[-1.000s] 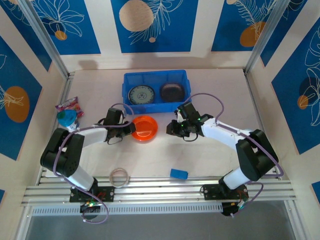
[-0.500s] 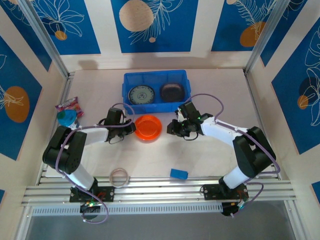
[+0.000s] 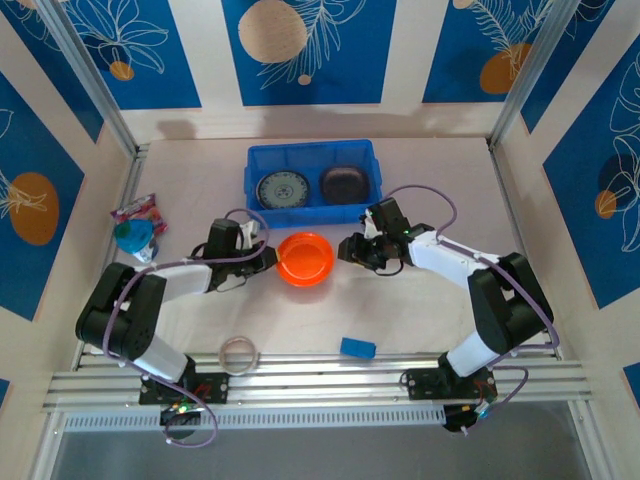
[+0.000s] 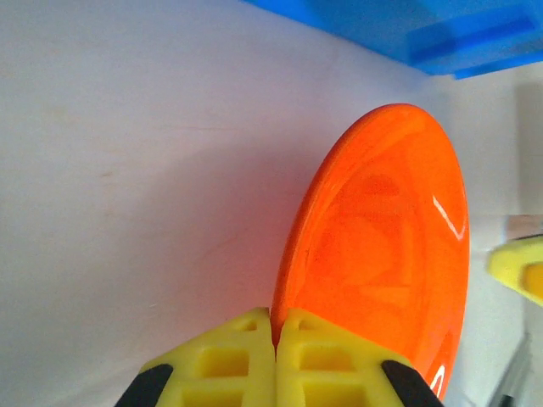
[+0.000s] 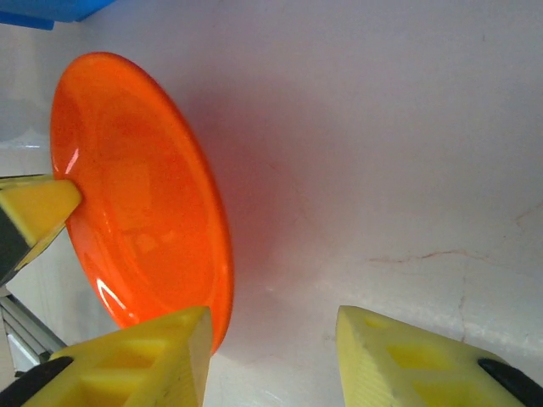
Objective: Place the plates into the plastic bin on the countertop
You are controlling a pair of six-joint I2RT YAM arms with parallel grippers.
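Both arms low and inward: left tool (image 4: 273,335) tight on orange plate (image 3: 306,259) rim, right tool (image 5: 271,326) agape opposite.

Plates: three. One orange plate (image 3: 305,258), one blue-white patterned plate (image 3: 279,189), one dark plate (image 3: 345,184). Plastic bin (image 3: 310,150): one, blue. Translucent ring (image 3: 240,352): one. Small blue block (image 3: 357,347): one. Teal object (image 3: 130,238): one, plus one colourful wrapper (image 3: 135,210) beside it. Grippers: two, left gripper (image 3: 268,256) and right gripper (image 3: 350,250), yellow fingers.
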